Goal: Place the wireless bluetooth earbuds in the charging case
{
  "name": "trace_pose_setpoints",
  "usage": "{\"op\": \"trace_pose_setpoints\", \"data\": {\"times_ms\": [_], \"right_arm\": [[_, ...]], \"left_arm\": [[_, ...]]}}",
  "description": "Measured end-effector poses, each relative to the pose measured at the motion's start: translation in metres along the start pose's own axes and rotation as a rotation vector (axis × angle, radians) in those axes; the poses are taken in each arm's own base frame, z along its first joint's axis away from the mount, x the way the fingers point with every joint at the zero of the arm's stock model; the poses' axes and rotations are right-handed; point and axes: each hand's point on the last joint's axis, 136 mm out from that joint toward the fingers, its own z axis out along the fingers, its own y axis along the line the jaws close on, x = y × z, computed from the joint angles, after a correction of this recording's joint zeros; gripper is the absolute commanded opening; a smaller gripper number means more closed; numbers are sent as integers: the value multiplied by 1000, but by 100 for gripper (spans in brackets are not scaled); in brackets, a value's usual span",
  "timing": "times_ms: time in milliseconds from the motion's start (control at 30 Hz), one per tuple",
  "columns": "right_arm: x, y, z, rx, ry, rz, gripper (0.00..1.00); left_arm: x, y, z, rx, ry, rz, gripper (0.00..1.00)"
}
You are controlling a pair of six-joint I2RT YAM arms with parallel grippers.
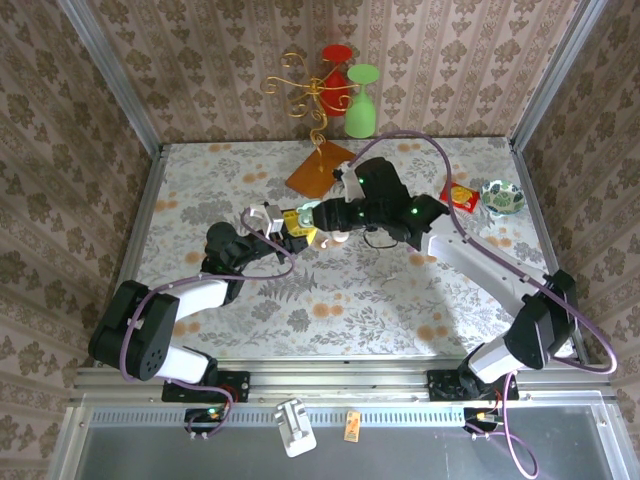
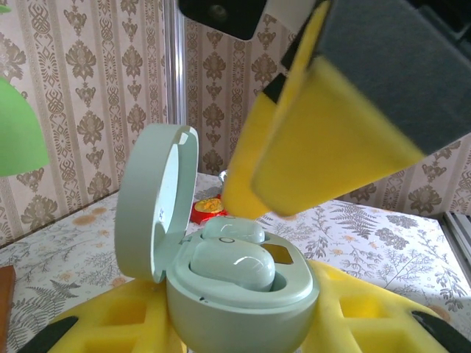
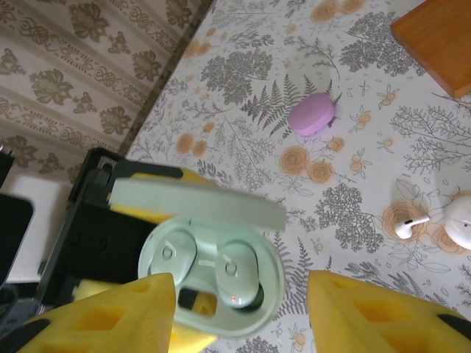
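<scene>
The left gripper [image 2: 243, 331] clamps one mint charging case [image 2: 243, 298], its lid open and upright. The right gripper [image 3: 243, 323] hangs just above it, jaws well apart, holding nothing. One orange board [image 3: 438, 37] lies on the table [image 1: 400, 300], with one lilac case [image 3: 311, 115] and what may be a white case [image 3: 461, 224], cut by the frame edge. Two mint earbuds [image 3: 239, 279] sit side by side in the held case; one white stemmed earbud [image 3: 411, 223] lies loose beside the white one.

I'm seeing the floral desk [image 1: 350, 310] carrying an orange board [image 3: 434, 37], a lilac pebble case [image 3: 313, 114] and one white earbud [image 3: 411, 224].
</scene>
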Motion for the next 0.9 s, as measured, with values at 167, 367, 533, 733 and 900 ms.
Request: {"op": "trace_pose_setpoints", "data": {"times_ms": [167,367,533,733,900], "right_arm": [[-13,6,-17,-21,-66,5,58],[-38,4,-8,-9,-97,39,60],[-39,-5,13,13,-77,56,62],[-39,-6,12,7,-88,53,63],[-26,-8,1,6,-91,60,65]], "left_arm": [[2,0,-1,-2,12,22,29],[-1,-3,-2,-1,19,63,29],[2,-3,-4,-8,31,51,29],[0,0,-4,-25,23,45,28],[-3,3,-4,-48,10,47,28]]}}
